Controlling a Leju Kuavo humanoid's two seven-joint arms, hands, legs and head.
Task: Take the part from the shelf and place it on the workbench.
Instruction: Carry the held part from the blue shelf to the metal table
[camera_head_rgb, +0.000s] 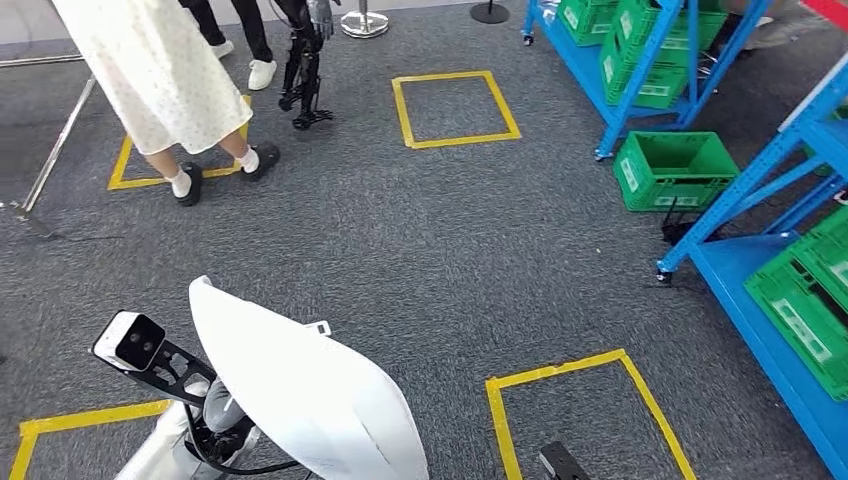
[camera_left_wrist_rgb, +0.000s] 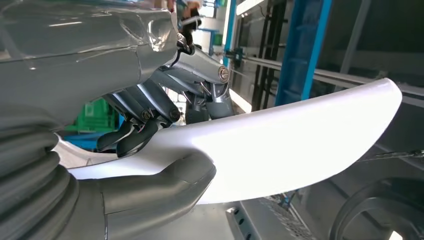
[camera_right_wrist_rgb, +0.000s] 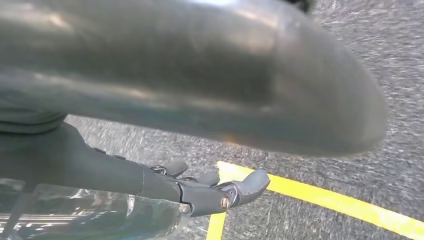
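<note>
1. The robot stands on grey carpet (camera_head_rgb: 420, 250) marked with yellow tape squares (camera_head_rgb: 455, 108). It looks forward and down at the floor.

2. The part (camera_head_rgb: 300, 385), a large, smooth white curved panel, is already off the shelf. It is carried low at the robot's left side, near the bottom edge of the head view.

3. The left hand (camera_left_wrist_rgb: 150, 150) holds the part. In the left wrist view the thick grey thumb presses one face of the panel and the darker fingers (camera_left_wrist_rgb: 127, 140) clamp the other face, so the panel's rim is pinched between them. The rest of the panel sticks out well beyond the hand.

4. The right hand (camera_right_wrist_rgb: 210, 187) hangs over the carpet above a yellow tape line. Nothing is in it. Its fingers look loosely extended, though the picture is blurred and how far apart they are cannot be told.

5. Blue shelves (camera_head_rgb: 640, 70) stand along the right side of the room and hold green crates (camera_head_rgb: 672, 168). One crate sits on the floor beside a shelf leg.

6. A person in a pale dress (camera_head_rgb: 160, 80) stands on the carpet at the far left, beside a second person's legs and a dark stand.

7. Judged from this, the picking step is done and the carrying step is in hand. No workbench can be seen.

8. The next move calls for turning or walking until the workbench is found, keeping the pinch firm because the long panel could lever out of the grip, and steering clear of the people and shelf legs.
</note>
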